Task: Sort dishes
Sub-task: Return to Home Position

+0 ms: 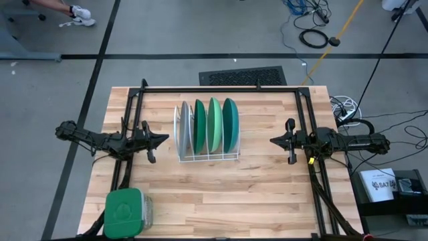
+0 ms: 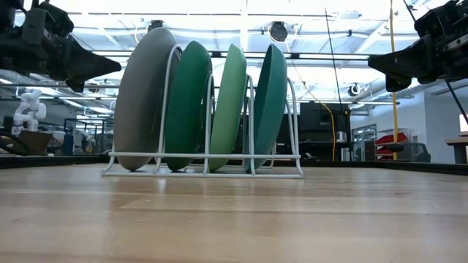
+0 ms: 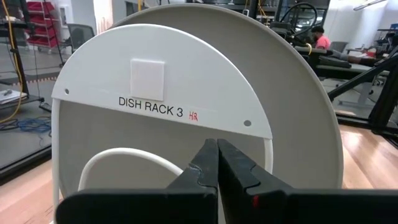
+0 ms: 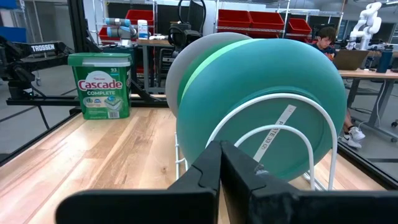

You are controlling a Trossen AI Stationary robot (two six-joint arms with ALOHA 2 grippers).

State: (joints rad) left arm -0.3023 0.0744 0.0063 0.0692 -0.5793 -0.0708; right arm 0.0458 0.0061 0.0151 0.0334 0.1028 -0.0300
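Four round plates stand on edge in the white wire rack (image 1: 207,157) at the table's middle: grey (image 1: 185,127), dark green (image 1: 200,124), light mint green (image 1: 215,124) and teal (image 1: 230,123), from left to right. In the low view they show as grey (image 2: 142,98), dark green (image 2: 188,102), mint (image 2: 230,106) and teal (image 2: 270,102). My left gripper (image 1: 164,140) is shut and empty, left of the rack, above the table. My right gripper (image 1: 274,140) is shut and empty, right of the rack.
A green square lidded container (image 1: 125,213) stands at the table's near left corner. A white end plate (image 3: 161,106) marked DISH RACK 3 stands on the rack's left end. A black frame (image 1: 221,88) runs along the far edge and both sides.
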